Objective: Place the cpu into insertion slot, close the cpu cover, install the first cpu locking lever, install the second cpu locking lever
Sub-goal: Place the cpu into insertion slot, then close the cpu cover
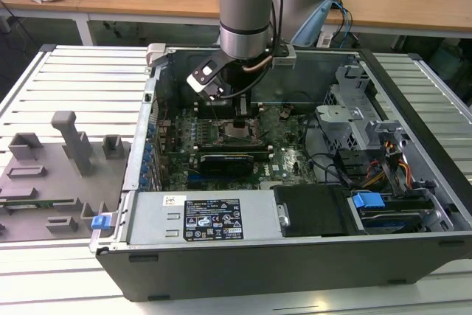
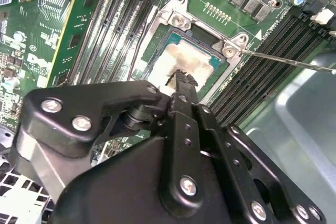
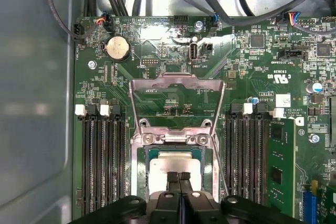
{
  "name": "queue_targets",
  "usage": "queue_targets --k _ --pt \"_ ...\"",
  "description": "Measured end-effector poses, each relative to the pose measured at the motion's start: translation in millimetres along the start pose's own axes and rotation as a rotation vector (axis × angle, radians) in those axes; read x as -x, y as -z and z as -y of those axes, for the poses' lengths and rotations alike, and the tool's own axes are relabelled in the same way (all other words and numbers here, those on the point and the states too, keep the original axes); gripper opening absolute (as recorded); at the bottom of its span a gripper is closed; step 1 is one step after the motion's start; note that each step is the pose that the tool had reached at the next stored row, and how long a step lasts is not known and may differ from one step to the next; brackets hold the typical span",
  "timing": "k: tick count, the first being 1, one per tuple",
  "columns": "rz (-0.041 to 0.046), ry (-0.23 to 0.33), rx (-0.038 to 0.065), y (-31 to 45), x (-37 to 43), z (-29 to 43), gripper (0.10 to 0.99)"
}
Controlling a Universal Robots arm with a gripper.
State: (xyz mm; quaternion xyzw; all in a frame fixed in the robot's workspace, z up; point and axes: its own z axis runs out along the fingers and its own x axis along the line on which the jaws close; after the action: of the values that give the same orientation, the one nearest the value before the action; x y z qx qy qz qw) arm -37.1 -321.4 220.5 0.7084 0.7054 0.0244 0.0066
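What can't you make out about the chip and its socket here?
Part of the chip: the jaws cover it in both wrist views.
Whether the jaws touch the chip: their tips hide the contact spot.
The socket in the exterior view: too small, with the arm partly in front.
The thin lever in the second wrist view: its far end runs off the edge.

Black gripper big in foreground, tips down at chip, touching or just above, can't call it. Chip square, pale smeared top, sitting flat inside socket, metal rim and screws showing at far edge. Long black memory slots flank socket on both sides. Thin metal lever sticks out from socket corner, over slots. Green circuit board underneath, grey case wall beyond
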Motion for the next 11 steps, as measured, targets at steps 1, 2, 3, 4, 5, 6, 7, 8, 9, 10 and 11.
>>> queue_targets --k 1,2,3,4,5,6,7,8,9,10,11 --pt "0.0001 0.0 0.0 0.6 0.0 0.0 0.106" --pt "-0.0001 0.0 0.0 0.8 0.0 0.0 0.106" --pt "0.0001 0.0 0.0 1.1 0.0 0.0 0.106" --pt "0.0001 0.0 0.0 1.4 0.0 0.0 0.106" --pt "0.0001 0.0 0.0 1.8 0.0 -0.1 0.106" --pt "0.0002 0.0 0.0 2.2 0.0 -0.1 0.106" --pt "0.0002 0.0 0.0 2.5 0.0 -0.1 0.106" --pt "0.0003 0.0 0.0 3.2 0.0 -0.1 0.106" --pt "0.0 0.0 0.0 4.1 -0.1 -0.2 0.106" --pt "-0.0001 0.0 0.0 4.4 -0.5 -0.2 0.106" --pt "0.0013 -0.001 0.0 4.4 -3.8 -0.2 0.106"
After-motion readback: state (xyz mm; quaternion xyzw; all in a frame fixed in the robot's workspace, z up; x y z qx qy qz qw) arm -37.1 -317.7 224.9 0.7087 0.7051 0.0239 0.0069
